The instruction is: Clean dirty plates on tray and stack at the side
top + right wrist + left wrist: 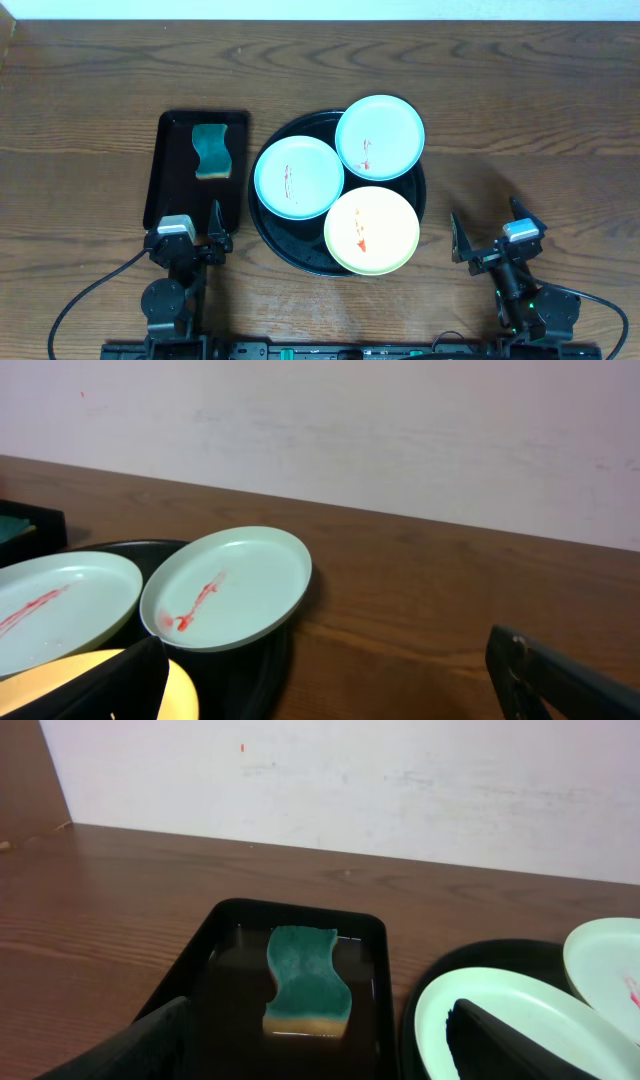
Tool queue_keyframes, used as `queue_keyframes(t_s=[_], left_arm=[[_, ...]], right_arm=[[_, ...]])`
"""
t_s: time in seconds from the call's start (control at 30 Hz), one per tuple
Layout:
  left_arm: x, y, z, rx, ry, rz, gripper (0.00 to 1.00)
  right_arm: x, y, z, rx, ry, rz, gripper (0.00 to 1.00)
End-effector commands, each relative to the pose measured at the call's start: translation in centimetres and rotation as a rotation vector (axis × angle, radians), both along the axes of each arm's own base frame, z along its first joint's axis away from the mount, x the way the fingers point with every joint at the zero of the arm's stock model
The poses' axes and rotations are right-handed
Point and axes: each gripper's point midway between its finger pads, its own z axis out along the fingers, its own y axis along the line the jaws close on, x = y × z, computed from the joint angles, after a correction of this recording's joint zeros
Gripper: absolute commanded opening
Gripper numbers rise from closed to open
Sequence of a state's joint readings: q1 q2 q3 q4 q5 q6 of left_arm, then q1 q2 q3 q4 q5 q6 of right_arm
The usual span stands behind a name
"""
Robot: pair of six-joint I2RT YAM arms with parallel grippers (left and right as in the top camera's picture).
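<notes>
Three plates lie on the round black tray (283, 244): a light blue plate (298, 177) at the left, a mint plate (380, 137) at the back right, and a pale yellow plate (371, 230) at the front. Each has red smears. My left gripper (190, 232) is open and empty at the front left, over the near end of the rectangular tray. My right gripper (493, 236) is open and empty, right of the round tray. The right wrist view shows the mint plate (228, 590), the light blue plate (62, 610) and the yellow rim (180, 695).
A small rectangular black tray (166, 170) at the left holds a green sponge (212, 152), also in the left wrist view (306, 978). Bare wooden table lies right of the round tray and along the back.
</notes>
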State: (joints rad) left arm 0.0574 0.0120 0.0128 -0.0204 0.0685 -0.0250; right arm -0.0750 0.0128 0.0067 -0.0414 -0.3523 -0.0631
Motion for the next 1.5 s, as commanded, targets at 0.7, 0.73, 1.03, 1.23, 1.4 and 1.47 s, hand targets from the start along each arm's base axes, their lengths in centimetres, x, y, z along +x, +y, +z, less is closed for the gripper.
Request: queue_keyframes(t_s=[0.7, 0.73, 1.03, 1.23, 1.4, 1.47], left_arm=[[-0.15, -0.06, -1.3, 0.005, 0.046, -0.006, 0.81], [-0.15, -0.06, -1.3, 0.005, 0.046, -0.006, 0.81], [-0.15, -0.06, -1.3, 0.005, 0.046, -0.006, 0.8], [-0.15, -0.06, -1.3, 0.005, 0.046, -0.006, 0.8], [-0.15, -0.06, -1.3, 0.005, 0.046, -0.006, 0.8], [-0.14, -0.07, -1.29, 0.005, 0.045, -0.007, 0.81]], right_arm=[[-0.05, 0.22, -0.12, -0.001, 0.003, 0.01, 0.99], [-0.05, 0.23, -0.12, -0.001, 0.003, 0.011, 0.99], [0.03, -0.08, -0.12, -0.021, -0.002, -0.007, 0.99], [0.04, -0.09, -0.07, -0.021, -0.004, -0.007, 0.99], [0.04, -0.1, -0.01, -0.022, -0.007, -0.008, 0.99], [0.05, -0.08, 0.4, -0.022, -0.024, -0.007, 0.99]])
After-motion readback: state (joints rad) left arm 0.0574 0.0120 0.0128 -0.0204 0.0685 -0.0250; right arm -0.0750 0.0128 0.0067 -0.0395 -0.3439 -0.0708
